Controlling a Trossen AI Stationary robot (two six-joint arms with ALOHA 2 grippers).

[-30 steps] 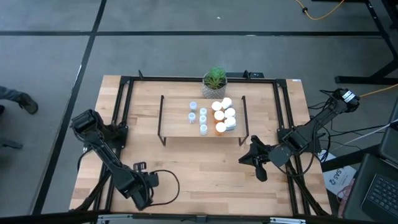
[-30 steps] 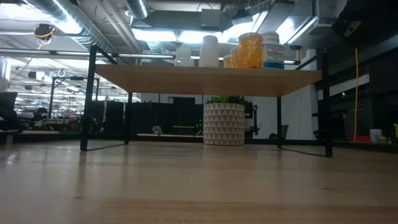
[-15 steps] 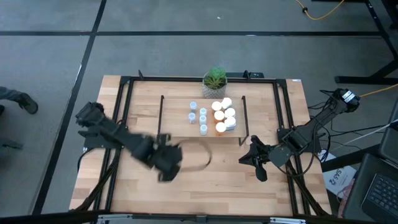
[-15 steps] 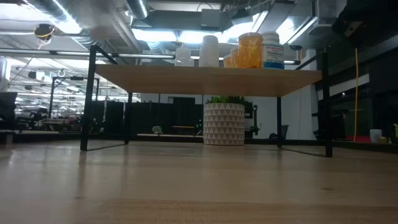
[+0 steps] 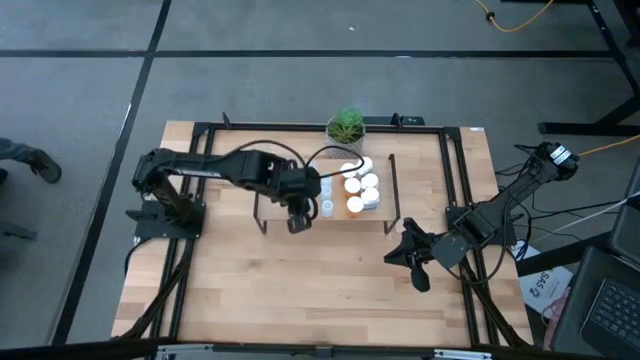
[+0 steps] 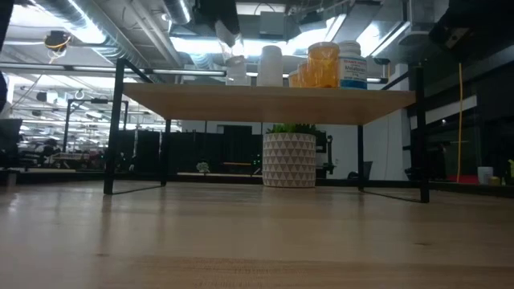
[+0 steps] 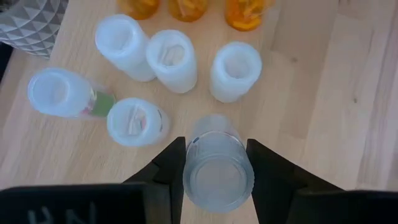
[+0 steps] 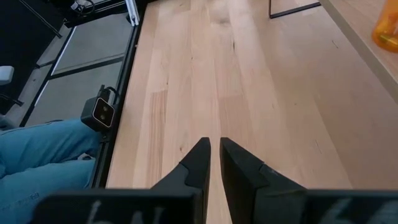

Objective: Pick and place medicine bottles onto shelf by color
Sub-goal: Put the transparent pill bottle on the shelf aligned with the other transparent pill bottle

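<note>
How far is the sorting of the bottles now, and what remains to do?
Mostly done: the pale clear bottles and the white and orange bottles already stand in separate groups on the shelf. In hand: the left claw grips one more clear bottle above the shelf. Left: set it down; no loose bottles show on the table. The right claw waits shut.

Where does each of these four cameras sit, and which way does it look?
High view: overhead, straight down on the table, both arms, the shelf.
Low view: at tabletop height, level under the shelf toward the potted plant.
Left wrist view: on the left arm, its tool gripping a clear bottle above the shelf.
Right wrist view: its shut tool over bare table.
Shared: high and left wrist views both show the bottles.
</note>
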